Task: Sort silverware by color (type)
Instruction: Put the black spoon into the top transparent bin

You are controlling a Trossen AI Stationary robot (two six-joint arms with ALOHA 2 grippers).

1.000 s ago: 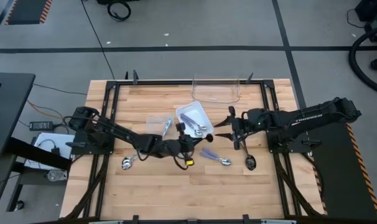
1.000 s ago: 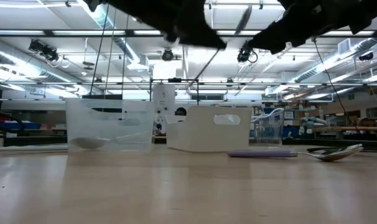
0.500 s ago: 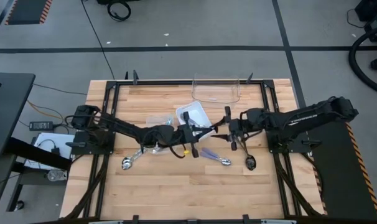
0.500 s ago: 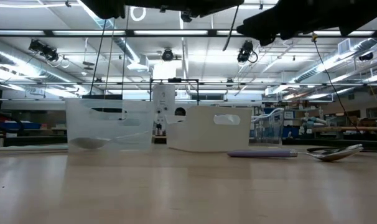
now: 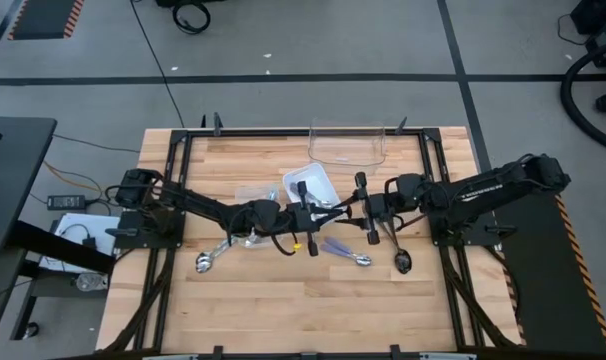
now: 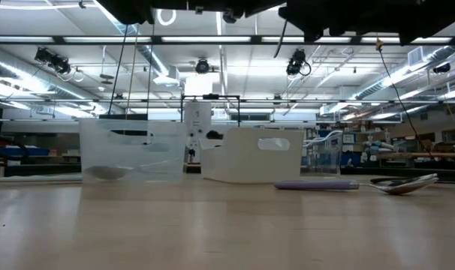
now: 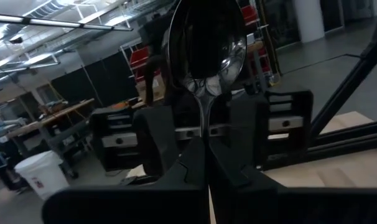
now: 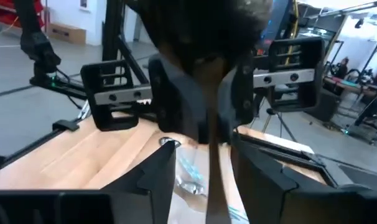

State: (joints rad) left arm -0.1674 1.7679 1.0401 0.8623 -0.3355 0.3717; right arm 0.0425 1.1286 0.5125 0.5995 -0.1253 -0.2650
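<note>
My left gripper [image 5: 316,213] [image 7: 206,149] hovers above the table's middle, shut on a dark shiny spoon [image 7: 207,43] whose bowl points up. My right gripper [image 5: 356,205] [image 8: 210,180] faces it, open, with one finger on each side of the spoon's handle. I cannot tell if it touches the spoon. A white tray [image 5: 326,176] holds purple-handled spoons. On the table lie a purple-handled spoon [image 5: 345,250], a dark spoon [image 5: 403,260] and a metal spoon [image 5: 205,262]. My left gripper pinches the dark spoon's thin stem [image 7: 204,121] between its two fingers, just below the bowl. The fingers lie across the upright spoon and come level from the table's left. The spoon is lifted clear, its bowl sticking up above the fingertips.
A clear container [image 5: 346,146] stands at the far edge. A second clear one [image 5: 251,194] with a light-blue spoon [image 5: 268,203] sits left of the tray. The black frame rails [image 5: 183,180] run along the table's sides. Bare wood lies near the front edge.
My left gripper has risen from low over the table and moved toward the far edge and the right arm, carrying the dark spoon. My right gripper has moved left toward it, so its fingers now stand on either side of the spoon's handle.
</note>
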